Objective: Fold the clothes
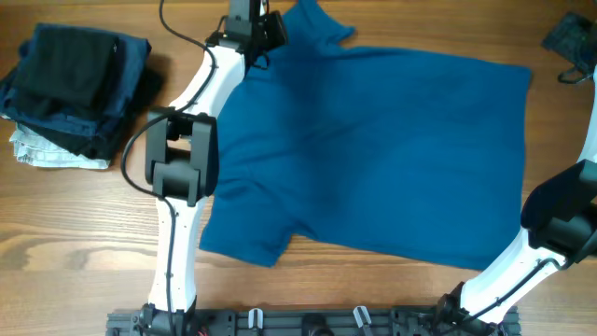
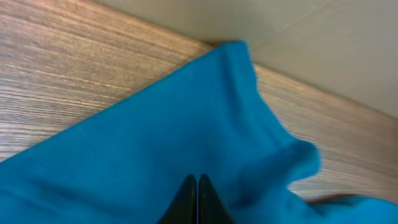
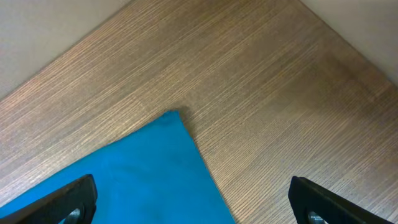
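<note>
We note left tool (image 2: 198,190) closed above T-shirt (image 1: 373,149) sleeve, frame top; cloth stretches rightward toward wide-open right tool (image 3: 196,208).

A counter (image 1: 93,233) of light brown wood, with long streaked grain, is seen in every view. Beyond its edge a plain pale surface (image 2: 323,31) is shown; wall or floor cannot be told. Light is spread evenly.
</note>
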Motion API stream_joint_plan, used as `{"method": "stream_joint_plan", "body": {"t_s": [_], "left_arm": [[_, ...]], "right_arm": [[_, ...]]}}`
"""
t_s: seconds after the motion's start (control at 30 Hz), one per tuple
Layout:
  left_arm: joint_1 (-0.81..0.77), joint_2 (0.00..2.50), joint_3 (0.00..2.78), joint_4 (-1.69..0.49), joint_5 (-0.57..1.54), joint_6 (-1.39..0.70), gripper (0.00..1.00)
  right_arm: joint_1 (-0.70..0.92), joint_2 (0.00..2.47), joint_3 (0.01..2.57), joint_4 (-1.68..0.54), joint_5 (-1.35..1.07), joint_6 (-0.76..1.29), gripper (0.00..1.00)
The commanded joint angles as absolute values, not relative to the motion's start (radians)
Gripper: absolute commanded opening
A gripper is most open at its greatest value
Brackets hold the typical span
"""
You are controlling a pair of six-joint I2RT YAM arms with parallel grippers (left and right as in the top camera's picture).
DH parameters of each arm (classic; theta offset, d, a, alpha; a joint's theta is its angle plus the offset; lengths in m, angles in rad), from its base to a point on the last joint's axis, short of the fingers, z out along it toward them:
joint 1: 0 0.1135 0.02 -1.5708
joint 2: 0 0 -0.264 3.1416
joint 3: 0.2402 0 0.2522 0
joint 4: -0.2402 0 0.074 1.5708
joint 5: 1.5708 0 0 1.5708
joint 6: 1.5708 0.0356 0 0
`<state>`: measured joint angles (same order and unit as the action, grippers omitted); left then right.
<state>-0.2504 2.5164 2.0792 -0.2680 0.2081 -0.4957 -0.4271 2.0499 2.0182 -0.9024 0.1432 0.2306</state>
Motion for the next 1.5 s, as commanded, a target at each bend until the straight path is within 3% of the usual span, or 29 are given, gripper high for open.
{"method": "stream_joint_plan", "body": {"t_s": [0.0, 0.37, 0.67, 0.83, 1.0, 1.13, 1.3, 1.37, 1.47], "left_arm": [[-0.257, 2.576, 2.076, -0.216, 0.219, -0.512, 0.04], [-0.25, 2.654, 2.076, -0.19, 0.097, -0.532, 0.04], [-0.146, 2.658, 2.076, -0.197, 0.031, -0.528, 0.04], [-0.149, 2.646, 2.123, -0.138, 0.032, -0.422, 0.04], [-0.155, 2.589, 2.271, -0.255, 0.035, -0.422, 0.04], [-0.155, 2.399, 2.299, -0.512, 0.031, -0.422, 0.04], [-0.155, 2.183, 2.299, -0.842, 0.002, -0.423, 0.3], [-0.158, 2.103, 2.299, -1.011, 0.002, -0.435, 0.52], [-0.182, 2.031, 2.299, -1.27, 0.002, -0.461, 0.61]], "right_arm": [[-0.424, 2.059, 2.021, -0.901, 0.158, 0.239, 1.0], [-0.424, 2.059, 2.02, -0.901, 0.158, 0.238, 0.99], [-0.424, 2.059, 2.02, -0.901, 0.158, 0.238, 1.0], [-0.424, 2.059, 2.02, -0.901, 0.158, 0.239, 1.0], [-0.423, 2.059, 2.02, -0.9, 0.158, 0.239, 0.99], [-0.422, 2.059, 2.02, -0.9, 0.158, 0.239, 1.0], [-0.422, 2.059, 2.02, -0.9, 0.158, 0.238, 1.0], [-0.422, 2.059, 2.021, -0.9, 0.158, 0.239, 1.0], [-0.422, 2.059, 2.02, -0.9, 0.158, 0.239, 1.0]]}}
